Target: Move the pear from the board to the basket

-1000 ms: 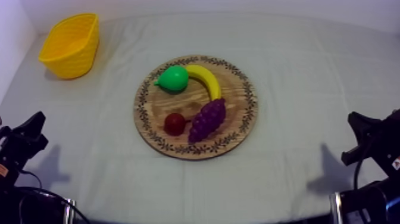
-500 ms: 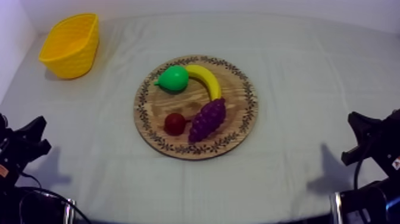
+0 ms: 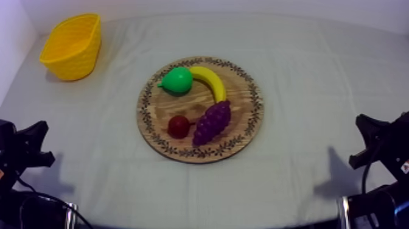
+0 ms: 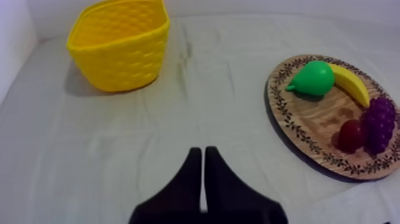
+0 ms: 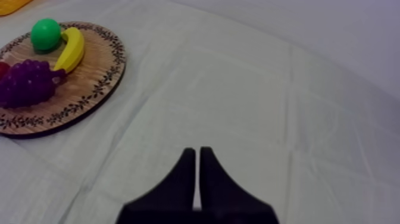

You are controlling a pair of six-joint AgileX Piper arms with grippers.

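Observation:
A green pear [image 3: 176,80] lies on the far left part of the round wooden board [image 3: 243,131], touching the banana [image 3: 210,81]. The yellow basket [image 3: 73,44] stands at the table's far left corner. My left gripper [image 3: 38,140] sits low at the left, shut on nothing; its fingers [image 4: 202,173] form a narrow wedge over bare cloth, with the basket [image 4: 119,50] ahead and the pear [image 4: 312,78] off to the side. My right gripper [image 3: 365,131] rests low at the right, shut too, its fingers [image 5: 196,173] together over the cloth, far from the pear [image 5: 46,34].
A bunch of purple grapes [image 3: 212,122] and a small red fruit [image 3: 178,126] share the board's near half. Bare cloth lies between the board and the basket. A white wall runs along the table's left and far sides.
My left gripper has hardly moved in the top view. The right arm and the fruit have not moved.

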